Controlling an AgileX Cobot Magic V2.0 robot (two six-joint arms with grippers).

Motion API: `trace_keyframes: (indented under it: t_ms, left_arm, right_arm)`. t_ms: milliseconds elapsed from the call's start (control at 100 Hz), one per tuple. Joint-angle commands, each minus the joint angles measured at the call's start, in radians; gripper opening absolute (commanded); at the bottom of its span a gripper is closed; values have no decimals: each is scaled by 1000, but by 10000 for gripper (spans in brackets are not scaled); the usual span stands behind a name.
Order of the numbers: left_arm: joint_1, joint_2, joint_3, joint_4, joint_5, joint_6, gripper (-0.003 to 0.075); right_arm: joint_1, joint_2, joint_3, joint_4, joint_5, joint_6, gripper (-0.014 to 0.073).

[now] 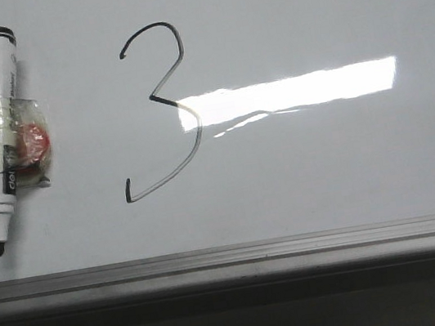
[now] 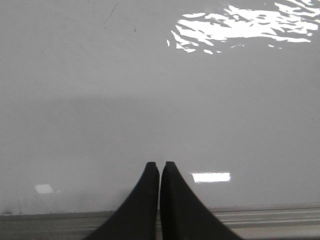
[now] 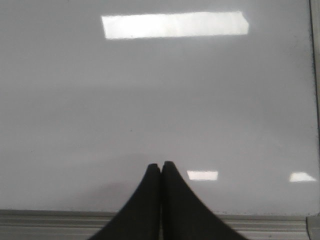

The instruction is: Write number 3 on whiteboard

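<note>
The number 3 (image 1: 161,110) is drawn on the whiteboard (image 1: 328,179).
The marker (image 1: 0,135) is laid aside; left gripper (image 2: 160,166) and right gripper (image 3: 161,166) are closed, empty.

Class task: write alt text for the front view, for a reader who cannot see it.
A thin black hand-drawn number 3 sits on a glossy white whiteboard. To its left lies an uncapped white marker pen, tip toward the grey aluminium frame strip, with a clear wrapper showing red beside it.
</note>
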Motion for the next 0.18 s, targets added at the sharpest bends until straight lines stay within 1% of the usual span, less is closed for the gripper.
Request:
trace_keyframes:
  t_ms: [0, 170]
  left_arm:
    - [3, -24, 32, 1, -59, -8, -20]
    - [3, -24, 32, 1, -59, -8, -20]
  right_arm:
    - [-5, -15, 25, -8, -12, -1, -54]
    - [-5, -15, 25, -8, -12, -1, -54]
